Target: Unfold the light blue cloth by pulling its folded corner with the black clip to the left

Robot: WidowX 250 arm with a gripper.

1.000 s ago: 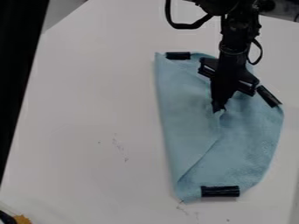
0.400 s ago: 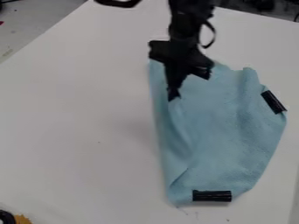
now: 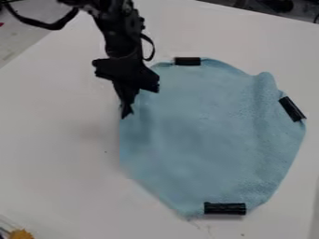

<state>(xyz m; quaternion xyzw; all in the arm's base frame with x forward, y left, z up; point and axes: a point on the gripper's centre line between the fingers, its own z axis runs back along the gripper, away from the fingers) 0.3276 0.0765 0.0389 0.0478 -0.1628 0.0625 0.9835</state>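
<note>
Light-blue soft fabric cloth (image 3: 205,135): lay R of ctr on smooth white surface (image 3: 50,154), mostly flat, ridge nr upper R.
Black two-finger gripper (image 3: 127,113): at cloth's L edge, fingers narrow, prob. pinching fabric.
Cloth's rim: short black top bar (image 3: 187,61), R bar (image 3: 291,109), bottom bar (image 3: 225,208).
L side: step in hand prob. drawing cloth out, nearly done; next move called for easing edge down, then release w/o drag.
Surface room: widest to L, tighter toward R edge; yellow toothed piece (image 3: 22,234) nr bottom L corner.
</note>
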